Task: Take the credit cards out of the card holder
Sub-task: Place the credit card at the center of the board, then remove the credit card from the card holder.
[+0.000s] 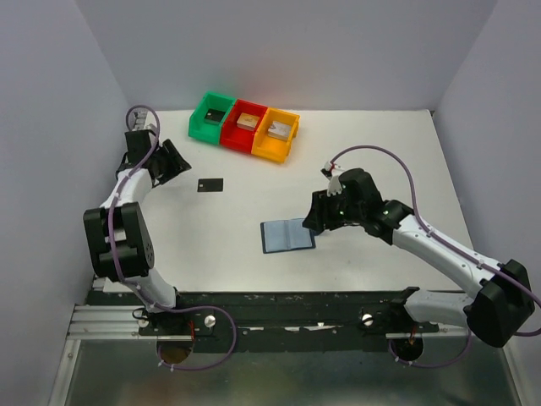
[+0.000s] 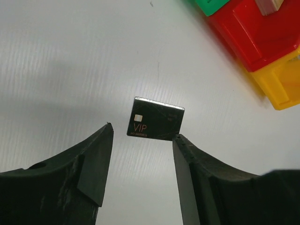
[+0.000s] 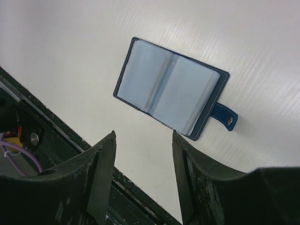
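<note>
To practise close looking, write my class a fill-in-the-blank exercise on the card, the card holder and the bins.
1. The card holder lies flat and ___.
2. The card before the left gripper is ___.
3. The middle bin is ___.
Missing words: open; black; red.

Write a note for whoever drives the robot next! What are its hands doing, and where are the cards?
Left gripper: open and empty, just short of a black card lying flat on the table.
Right gripper: open and empty, close to the card holder.
Card holder: lying open on the table, pale sleeve pages up, strap undone.
Done: one black card is out.
Left: no other cards are loose on the table. Check the sleeves and pull out whatever remains.
</note>
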`<control>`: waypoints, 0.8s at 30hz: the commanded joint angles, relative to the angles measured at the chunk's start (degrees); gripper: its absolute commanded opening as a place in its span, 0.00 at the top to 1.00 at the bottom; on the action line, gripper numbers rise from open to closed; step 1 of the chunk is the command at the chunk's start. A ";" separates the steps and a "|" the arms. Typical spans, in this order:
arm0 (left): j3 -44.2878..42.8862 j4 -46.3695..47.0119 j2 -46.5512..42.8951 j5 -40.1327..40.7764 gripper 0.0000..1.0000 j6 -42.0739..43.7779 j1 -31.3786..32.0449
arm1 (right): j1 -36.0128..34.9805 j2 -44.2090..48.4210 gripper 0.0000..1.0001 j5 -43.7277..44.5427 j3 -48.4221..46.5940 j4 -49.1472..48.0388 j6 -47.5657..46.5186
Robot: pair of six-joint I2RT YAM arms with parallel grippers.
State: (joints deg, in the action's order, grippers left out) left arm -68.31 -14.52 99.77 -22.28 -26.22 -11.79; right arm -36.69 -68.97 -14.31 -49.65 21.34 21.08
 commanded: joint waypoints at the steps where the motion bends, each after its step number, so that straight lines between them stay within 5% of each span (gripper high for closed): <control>1: 7.74 1.95 -12.99 17.85 0.35 -1.21 7.28 | -0.23 1.03 0.40 8.23 0.34 0.89 2.29; 3: 11.87 3.18 -18.79 27.24 0.32 -0.85 13.60 | 0.03 0.51 0.35 9.38 0.78 0.72 3.00; 5: 16.26 5.72 -25.29 35.87 0.01 -1.46 19.41 | 0.91 -0.20 0.30 8.78 1.04 1.24 3.96; 7: 20.74 7.39 -30.65 39.59 0.01 -6.62 23.12 | 1.96 -0.81 0.29 7.37 1.66 1.59 4.58; 16: 39.31 24.02 -42.29 9.31 0.01 -20.62 24.61 | 3.37 -4.94 0.30 12.98 5.18 1.24 6.60; 24: 42.82 24.54 -39.39 9.80 0.01 -21.24 37.10 | 5.48 -14.16 0.36 13.17 3.68 -0.86 7.92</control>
State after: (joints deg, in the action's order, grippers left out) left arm -27.59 6.44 59.59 -9.65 -45.04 21.10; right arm -32.16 -79.48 -2.96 -45.15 21.85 28.03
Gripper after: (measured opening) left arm 0.992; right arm 0.663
